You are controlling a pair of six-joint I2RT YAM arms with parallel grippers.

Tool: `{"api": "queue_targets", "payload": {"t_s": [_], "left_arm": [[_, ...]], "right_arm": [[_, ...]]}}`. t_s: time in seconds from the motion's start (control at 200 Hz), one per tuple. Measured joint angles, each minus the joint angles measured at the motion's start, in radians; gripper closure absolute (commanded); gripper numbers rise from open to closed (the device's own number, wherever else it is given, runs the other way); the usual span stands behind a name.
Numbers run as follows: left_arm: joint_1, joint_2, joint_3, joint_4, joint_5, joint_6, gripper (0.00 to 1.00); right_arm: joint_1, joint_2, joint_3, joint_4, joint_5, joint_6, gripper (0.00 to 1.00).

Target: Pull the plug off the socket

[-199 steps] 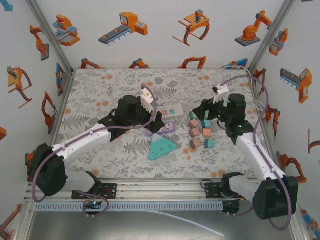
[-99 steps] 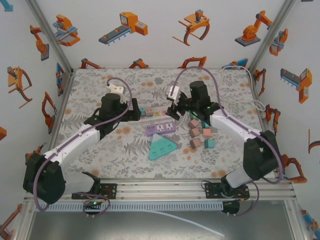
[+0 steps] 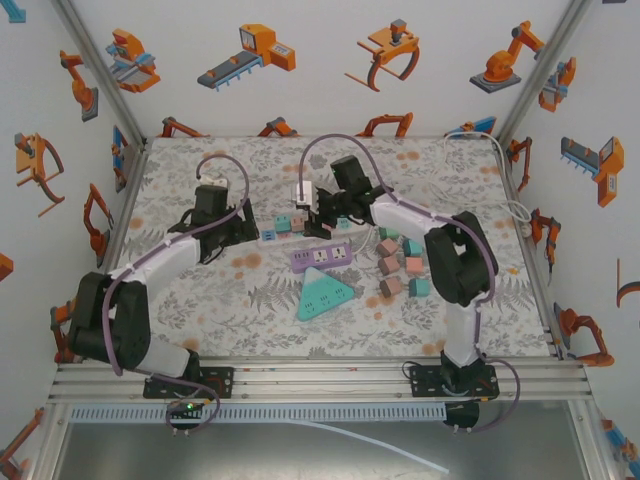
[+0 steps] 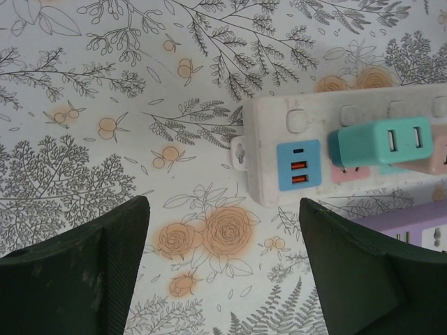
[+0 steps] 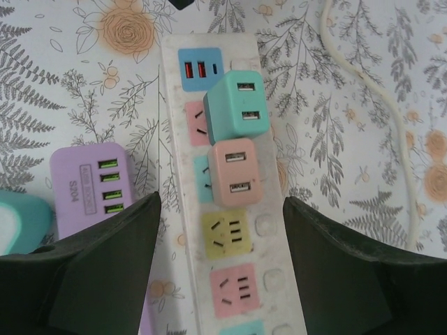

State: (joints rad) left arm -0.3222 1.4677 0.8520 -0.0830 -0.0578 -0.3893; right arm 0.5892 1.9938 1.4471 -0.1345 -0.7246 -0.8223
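Two end effectors, both mine, stood spread with nothing pinched between them. In the left wrist view my left end effector (image 4: 223, 276) hung over the bare flowered bench (image 4: 105, 105). Its dark fingers (image 4: 77, 279) sat in the lower corners of the frame, apart from everything. Beyond the gap, toward the upper right, lay the end of the white socket strip (image 4: 265, 150). A blue USB panel (image 4: 299, 165) sat on it, just left of a teal plug (image 4: 380, 143) seated in the strip. A pink plug (image 4: 440, 150) showed at the right edge, just beside the teal one. A purple strip (image 4: 412, 227) lay in the lower right, close under the white one.

In the right wrist view my right end effector (image 5: 220, 272) hung over that white strip, which ran up the middle of the frame. One finger stood at each lower side of it; I could not tell whether either touched it. Empty yellow and pink outlets lay in the gap. Just above them the pink plug sat in the strip, then the teal plug right beside it, then the USB panel at the top end. The purple strip lay at middle left, and a white cord (image 5: 391, 139) curved down the right side.

In the top view the two end effectors faced each other over the white strip near the centre. A teal triangular socket (image 3: 325, 293) lay below the purple strip, and coloured blocks (image 3: 400, 265) lay to the right.
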Motion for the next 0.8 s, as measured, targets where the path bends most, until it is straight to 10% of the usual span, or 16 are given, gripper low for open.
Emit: {"api": "queue_targets", "payload": {"t_s": [0.801], "left_arm": [[0.022, 0.229, 0.097, 0.019, 0.224, -0.021, 0.48]], "right_arm": [[0.014, 0.161, 0.164, -0.091, -0.072, -0.016, 0.73]]}}
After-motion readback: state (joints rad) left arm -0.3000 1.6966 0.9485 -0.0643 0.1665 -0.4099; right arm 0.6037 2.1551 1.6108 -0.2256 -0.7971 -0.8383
